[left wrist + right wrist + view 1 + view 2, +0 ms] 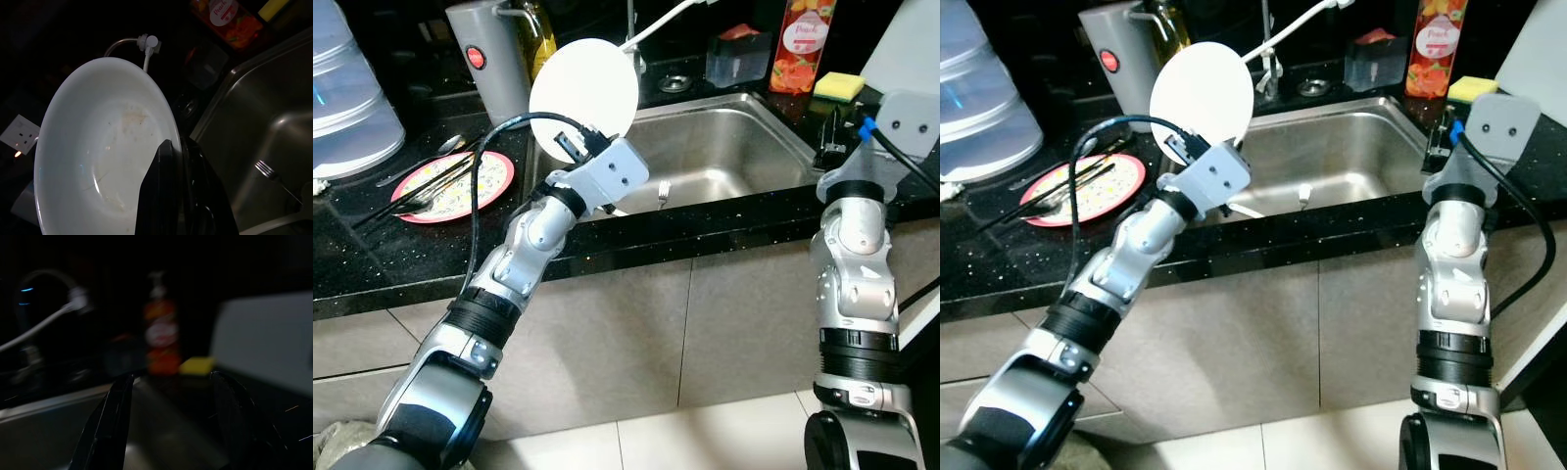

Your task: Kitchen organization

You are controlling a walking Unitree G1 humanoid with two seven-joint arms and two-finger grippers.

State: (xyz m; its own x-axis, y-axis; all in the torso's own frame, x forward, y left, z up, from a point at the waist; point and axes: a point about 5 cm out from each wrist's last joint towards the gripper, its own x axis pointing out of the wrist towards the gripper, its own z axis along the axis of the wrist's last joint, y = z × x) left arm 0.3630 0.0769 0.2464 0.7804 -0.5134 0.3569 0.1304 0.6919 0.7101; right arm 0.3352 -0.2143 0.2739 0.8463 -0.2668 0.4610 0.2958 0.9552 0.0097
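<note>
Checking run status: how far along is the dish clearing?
Done: a fork already lies in the sink. In hand: left gripper is shut on the white plate, held up at the sink's left edge. Left: pink plate with chopsticks on the counter. Right gripper open, moving.

Both arms are silver metal with rounded joints and black bands between the segments. A black cable loops above the left arm, and a black cable with a blue connector runs along the right arm. Each wrist ends in a light grey block with small dark screw holes, and the fingers are long and black.
</note>
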